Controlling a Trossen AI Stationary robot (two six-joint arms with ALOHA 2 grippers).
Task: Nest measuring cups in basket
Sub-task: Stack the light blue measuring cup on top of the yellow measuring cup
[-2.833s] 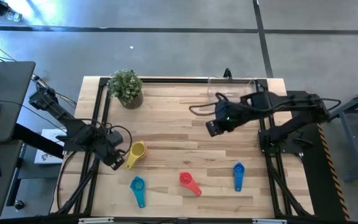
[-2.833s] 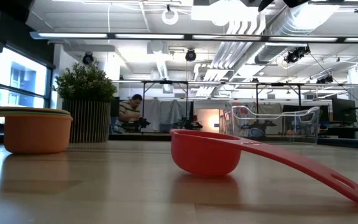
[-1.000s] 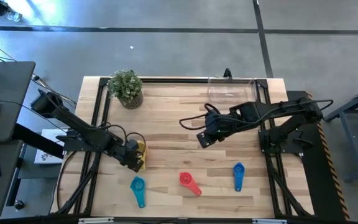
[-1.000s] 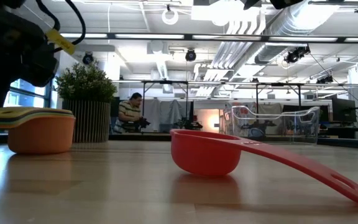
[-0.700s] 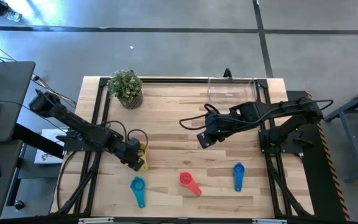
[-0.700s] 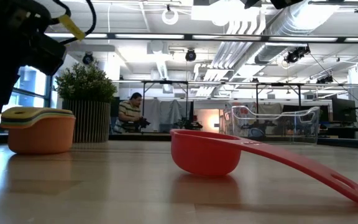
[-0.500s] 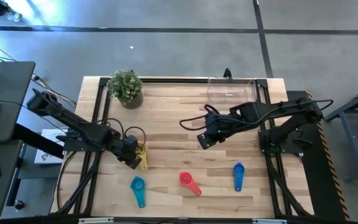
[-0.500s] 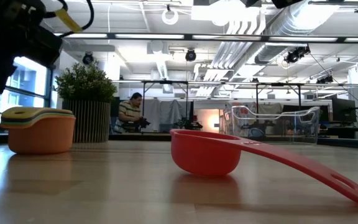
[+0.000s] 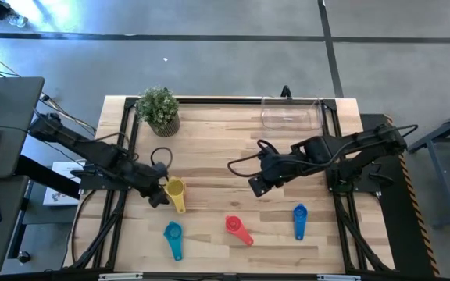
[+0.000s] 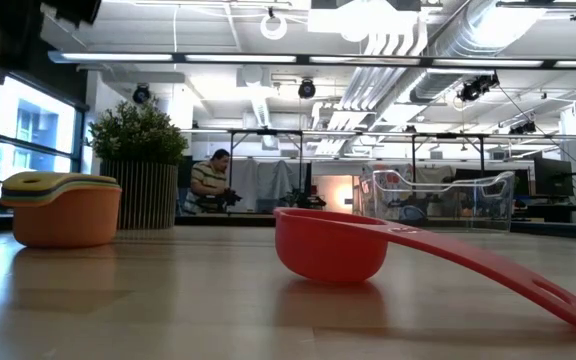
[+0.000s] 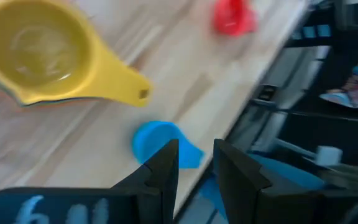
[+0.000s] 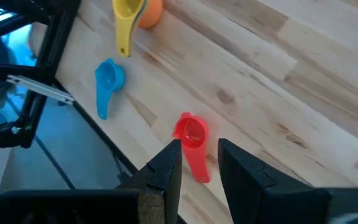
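Note:
A nested stack of measuring cups (image 9: pixel 175 188) stands on its base on the table, yellow on top and orange at the bottom (image 10: pixel 63 212); the left wrist view looks into the yellow one (image 11: pixel 39 50). Light blue (image 9: pixel 173 233), red (image 9: pixel 237 227) and blue (image 9: pixel 300 218) cups lie singly near the table's near edge. The clear basket (image 9: pixel 291 114) sits at the far edge. My left gripper (image 9: pixel 156 198) is part open just left of the stack's handle, touching nothing. My right gripper (image 9: pixel 255 187) hovers part open over mid-table, beyond the red cup (image 12: pixel 190 134).
A potted plant (image 9: pixel 158 109) stands at the far left corner. Bare wood lies between the stack and the basket. Black frame rails run along the table's left and right edges. A person sits far back in the room (image 10: pixel 208 180).
My left gripper has drawn back from over the stack toward the table's left edge and risen almost out of the low view, leaving the yellow cup uncovered with its handle pointing toward the near edge. My right gripper has shifted a little toward the near edge.

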